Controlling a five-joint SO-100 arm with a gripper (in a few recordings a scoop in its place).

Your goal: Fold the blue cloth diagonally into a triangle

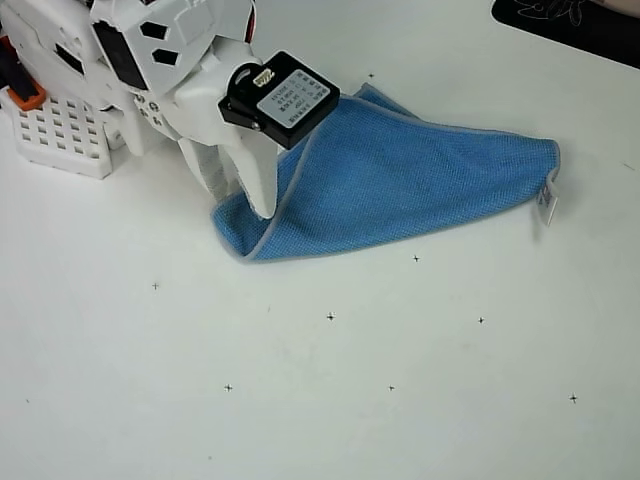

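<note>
Fold laid over, tool at the cloth's left corner

On the white desk [330,400] the cloth [400,185] already lies doubled into a rough triangle, tag at the right tip. The tool [258,195] stands on its lower-left corner, fingers part open; whether it pinches the edge I cannot tell. Next, I judge: let go, lift clear without dragging the top layer.

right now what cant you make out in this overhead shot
- Gripper jaws: part open, but whether they pinch the edge is unclear.
- Blue cloth upper-left corner: under the arm.
- White tag print: too small.
- Dark mat: cut by the top edge.
</note>
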